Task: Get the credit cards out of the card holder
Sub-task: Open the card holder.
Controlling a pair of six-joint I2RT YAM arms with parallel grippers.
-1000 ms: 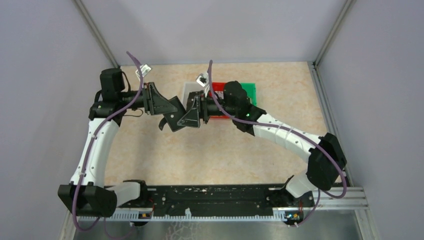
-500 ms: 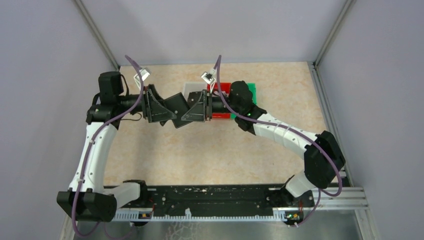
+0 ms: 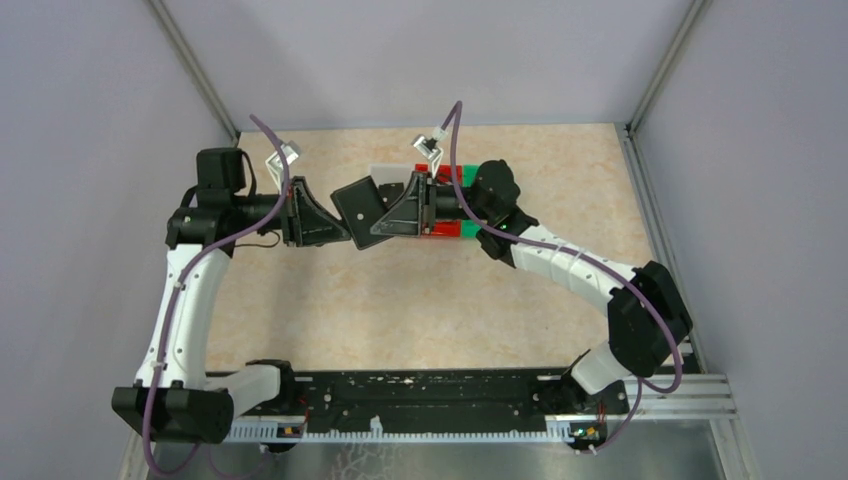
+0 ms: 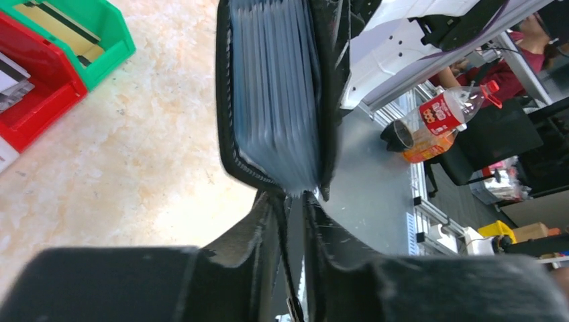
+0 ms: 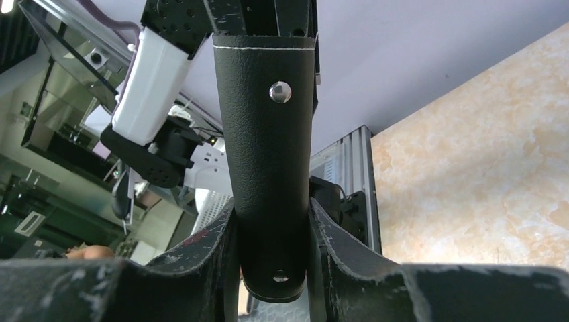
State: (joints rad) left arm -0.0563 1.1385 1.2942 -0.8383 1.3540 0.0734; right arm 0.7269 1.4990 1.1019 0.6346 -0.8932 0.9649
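The black card holder (image 3: 357, 205) hangs above the table between both grippers. In the left wrist view it (image 4: 275, 94) is edge-on, showing pale blue-grey inner sleeves. My left gripper (image 4: 293, 201) is nearly closed on a thin black edge at its lower end; from above that gripper (image 3: 343, 225) comes from the left. My right gripper (image 5: 272, 225) is shut on the holder's black cover (image 5: 268, 134), which has two snap studs. From above, the right gripper (image 3: 377, 225) comes from the right. Credit cards lie in bins: a gold-tan one (image 4: 54, 20) and a grey-white one (image 4: 12, 79).
A green bin (image 4: 100, 50) and a red bin (image 4: 40, 107) stand side by side on the beige table; from above they (image 3: 447, 230) sit partly under the right arm, with a white bin (image 3: 383, 176) beside them. Walls enclose the table on three sides.
Both grippers and the holder have stayed in roughly the same place, and the holder has turned. The left gripper opened, then closed again on the holder's lower edge. The right gripper closed on the cover.
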